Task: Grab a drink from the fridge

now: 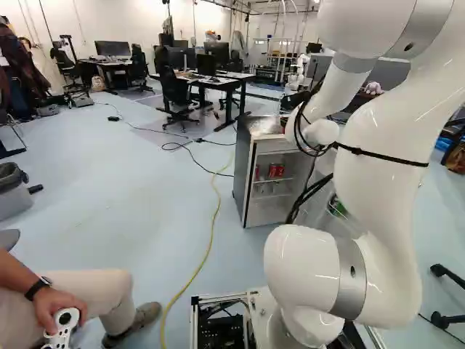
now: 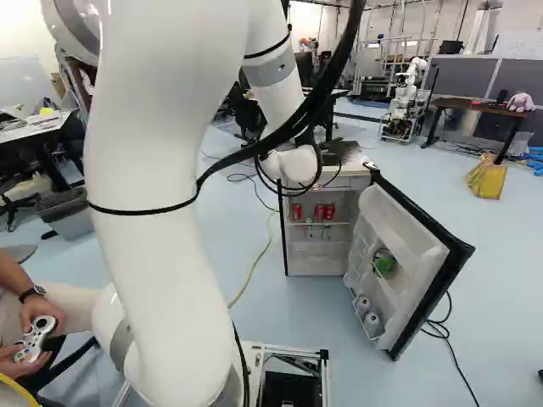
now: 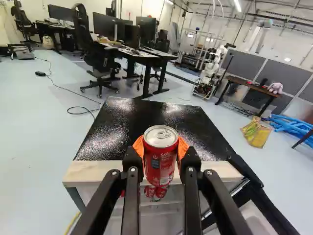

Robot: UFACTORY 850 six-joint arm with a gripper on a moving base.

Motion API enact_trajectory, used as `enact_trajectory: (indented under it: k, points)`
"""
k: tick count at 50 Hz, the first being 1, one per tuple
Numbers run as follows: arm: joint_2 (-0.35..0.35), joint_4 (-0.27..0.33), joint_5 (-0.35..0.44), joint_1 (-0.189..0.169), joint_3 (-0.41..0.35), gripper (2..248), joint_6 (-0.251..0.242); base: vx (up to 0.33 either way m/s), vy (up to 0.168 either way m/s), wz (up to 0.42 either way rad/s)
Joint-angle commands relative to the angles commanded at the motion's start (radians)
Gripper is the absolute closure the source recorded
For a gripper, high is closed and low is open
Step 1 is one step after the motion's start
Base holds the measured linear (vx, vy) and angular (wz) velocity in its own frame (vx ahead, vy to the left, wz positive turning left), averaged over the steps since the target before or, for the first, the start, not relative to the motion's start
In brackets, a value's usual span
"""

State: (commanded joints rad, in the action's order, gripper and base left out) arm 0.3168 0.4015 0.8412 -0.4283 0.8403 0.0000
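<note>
Pinches a red can (image 3: 160,169) in the claw (image 3: 161,147), one orange pad (image 3: 183,147) to each side, lid up and roughly upright. Overlaps the pale front edge of the fridge (image 2: 318,259) in the wrist view; cannot tell how near. Just past and below, in the open fridge, more red cans (image 2: 329,211) on a shelf, three in the right base view, with a couple of clear or silvery containers (image 2: 327,231) lower down. On the wide-open door (image 2: 407,246), to the right, a green item (image 2: 384,261) in an upper rack and two pale, round-ended containers (image 2: 372,322) near the foot. On top of the fridge, a black, speckled surface (image 3: 146,117) with glare. Beyond, on the pale blue floor (image 1: 109,196), desks (image 3: 146,55) with monitors (image 3: 105,25), a yellow bag (image 2: 486,178) and another robot (image 2: 403,102); alongside the fridge, a yellow cable (image 1: 213,233). Partly hidden by the claw in the wrist view, the shelf cans; too small to make out, the green item's kind.
</note>
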Motion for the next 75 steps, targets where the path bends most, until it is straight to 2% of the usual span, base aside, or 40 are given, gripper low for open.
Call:
enact_trajectory:
  k: [24,55,75]
  points:
    - [0.067,-0.02,-0.001,0.017,0.081,163,0.0,0.0,0.0,0.0]
    - [0.15,-0.149,-0.005,0.036,0.185,163,0.0,0.0,0.0,0.0]
    - [0.189,-0.228,-0.046,0.044,0.235,163,0.0,0.0,0.0,0.0]
